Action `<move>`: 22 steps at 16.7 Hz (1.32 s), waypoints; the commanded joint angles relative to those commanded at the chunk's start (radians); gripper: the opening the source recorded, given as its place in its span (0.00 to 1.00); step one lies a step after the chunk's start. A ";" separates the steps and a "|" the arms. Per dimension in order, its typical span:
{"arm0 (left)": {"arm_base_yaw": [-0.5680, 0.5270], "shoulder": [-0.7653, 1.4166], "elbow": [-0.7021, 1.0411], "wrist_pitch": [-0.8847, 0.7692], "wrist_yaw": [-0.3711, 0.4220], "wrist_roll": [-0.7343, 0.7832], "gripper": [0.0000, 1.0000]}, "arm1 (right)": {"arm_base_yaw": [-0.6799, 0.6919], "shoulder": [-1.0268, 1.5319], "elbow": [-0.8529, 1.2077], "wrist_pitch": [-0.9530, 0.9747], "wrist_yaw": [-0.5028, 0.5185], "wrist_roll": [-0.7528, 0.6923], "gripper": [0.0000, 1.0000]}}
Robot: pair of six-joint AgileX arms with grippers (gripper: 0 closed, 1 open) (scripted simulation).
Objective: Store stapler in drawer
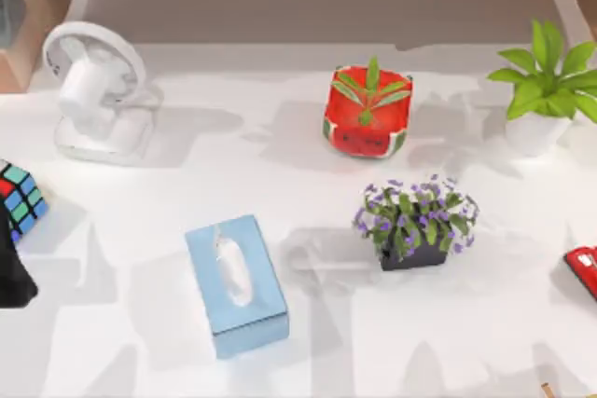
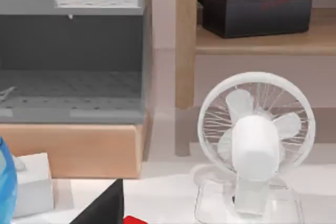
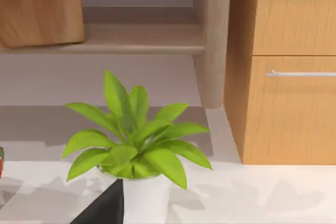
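Stapler (image 1: 583,270), prob. that red thing at table's (image 1: 308,342) right edge; grippers' state can't tell.

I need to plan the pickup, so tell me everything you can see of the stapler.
The stapler sits at the table's right edge in the top view, cut off by the frame. What shows is a glossy bright red body with dark trim along one side, lying on the white surface. Nothing touches it; the purple-flowered plant stands apart to its left.
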 joint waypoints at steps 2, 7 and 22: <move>0.000 0.000 0.000 0.000 0.000 0.000 1.00 | 0.000 0.000 0.000 0.000 0.000 0.000 1.00; 0.000 0.000 0.000 0.000 0.000 0.000 1.00 | -0.049 0.155 0.097 0.106 -0.023 -0.130 1.00; 0.000 0.000 0.000 0.000 0.000 0.000 1.00 | -0.335 1.657 0.804 0.883 -0.311 -1.140 1.00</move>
